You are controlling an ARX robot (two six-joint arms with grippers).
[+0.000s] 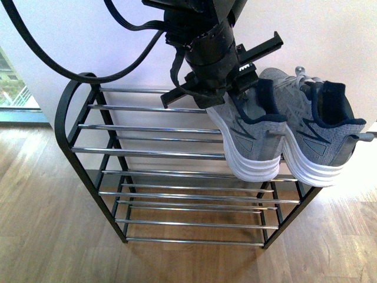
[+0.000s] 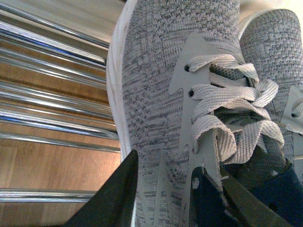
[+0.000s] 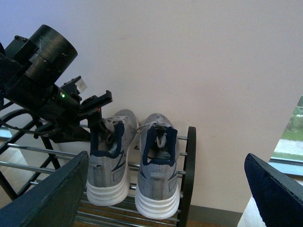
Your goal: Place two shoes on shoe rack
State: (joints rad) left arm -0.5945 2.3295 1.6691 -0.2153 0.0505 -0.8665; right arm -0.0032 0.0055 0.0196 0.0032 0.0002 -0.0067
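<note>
Two grey knit sneakers with white soles stand side by side, heels toward me, at the right end of the shoe rack's (image 1: 153,151) top tier. My left gripper (image 1: 247,88) is partly open on the left sneaker (image 1: 253,141) at its collar. In the left wrist view my gripper (image 2: 165,163) has one finger outside the sneaker's (image 2: 151,94) side and one inside by the laces. The other sneaker (image 1: 321,135) sits free beside it. My right gripper (image 3: 165,156) is open and empty, back from the rack (image 3: 187,179), facing both sneakers (image 3: 108,165). The pale blue slides are out of view.
The rack stands against a white wall (image 1: 330,35) on a wooden floor (image 1: 47,236). Its two lower tiers (image 1: 188,197) hold no shoes. A black cable (image 1: 35,50) loops above the rack's left end. A window (image 1: 12,82) is at the far left.
</note>
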